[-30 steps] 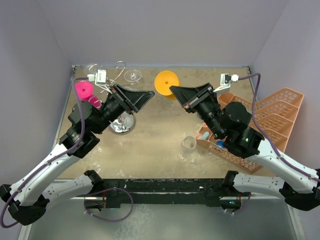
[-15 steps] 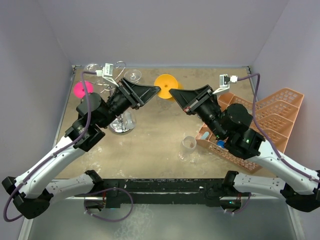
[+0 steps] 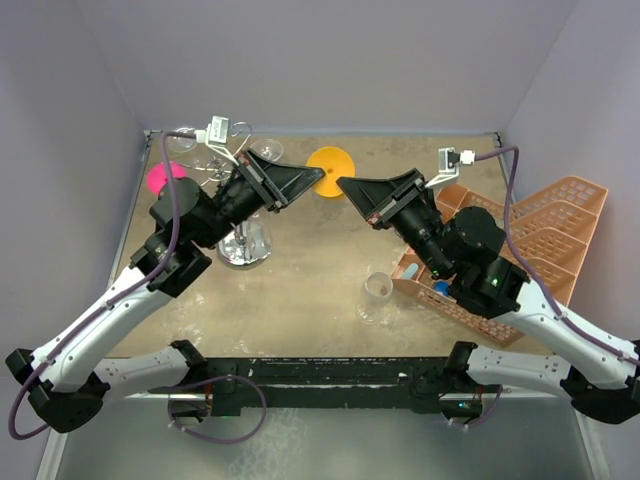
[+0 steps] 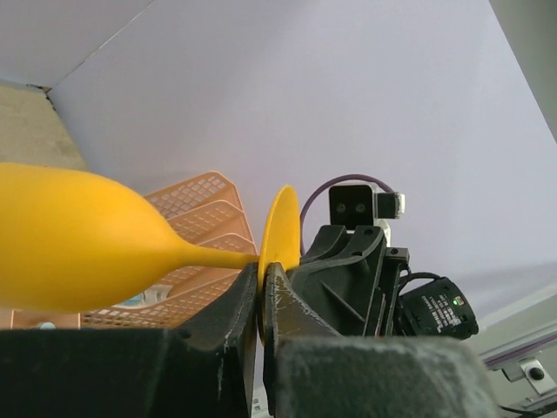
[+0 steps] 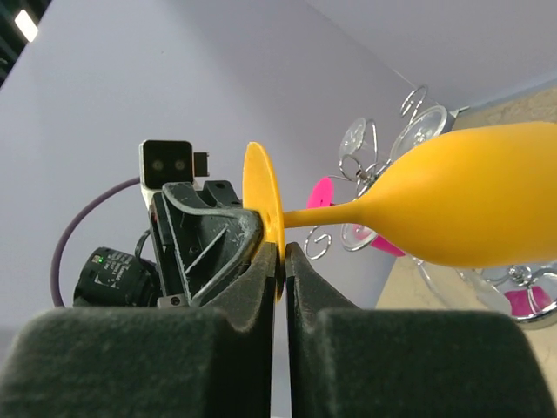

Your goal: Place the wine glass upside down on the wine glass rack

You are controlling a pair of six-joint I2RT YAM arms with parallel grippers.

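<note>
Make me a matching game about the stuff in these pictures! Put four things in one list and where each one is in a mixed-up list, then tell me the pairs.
Things
1. yellow plastic wine glass
2. pink plastic wine glass
3. small clear cup
4. peach plastic crate

Places
A. right side of the table
B. far left, at the shiny chrome wire rack
C. foot pinched by the left tool and the right tool
D. standing beside the crate

Pairs: 1-C, 2-B, 3-D, 4-A

Overhead, opposing wrist close-ups — shared wine glass (image 4: 70, 235)
</note>
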